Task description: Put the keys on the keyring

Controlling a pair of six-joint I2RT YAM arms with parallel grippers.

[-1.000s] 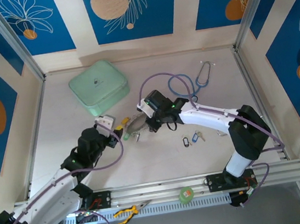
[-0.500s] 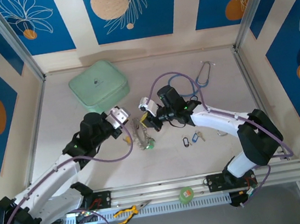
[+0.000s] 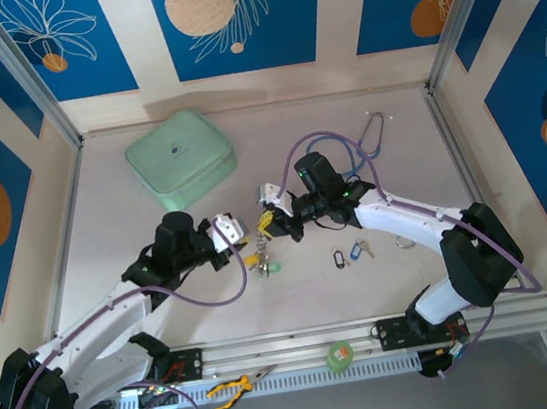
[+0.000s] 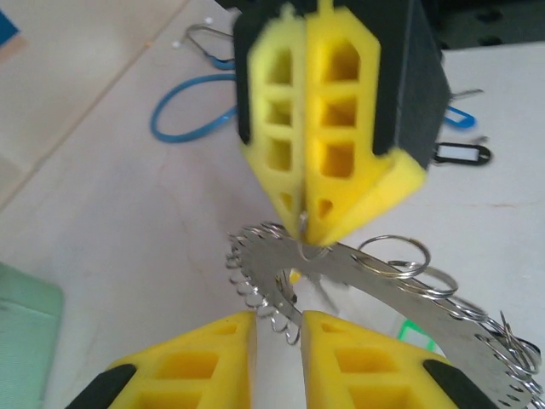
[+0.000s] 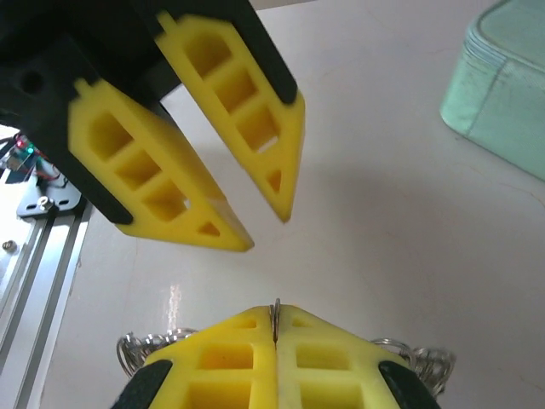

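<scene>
a pale worktop seen from above, with a mint case at the back left and a blue stethoscope at the back right, both well clear of the work. two arms meet at the middle. the right end effector is clenched on the notched rim of the keyring, seemingly holding it tilted off the worktop so the rim is free for threading. the left end effector faces it, fingers a narrow gap apart, held short of the rim and gripping nothing i can make out. from above, a green-tagged key dangles under the keyring, while a black-tagged key and a blue-tagged key lie loose to its right, not yet on. the left wrist view adds small split rings along the rim. the right wrist view gives the keyring edge-on, a thin line between shut fingers.
</scene>
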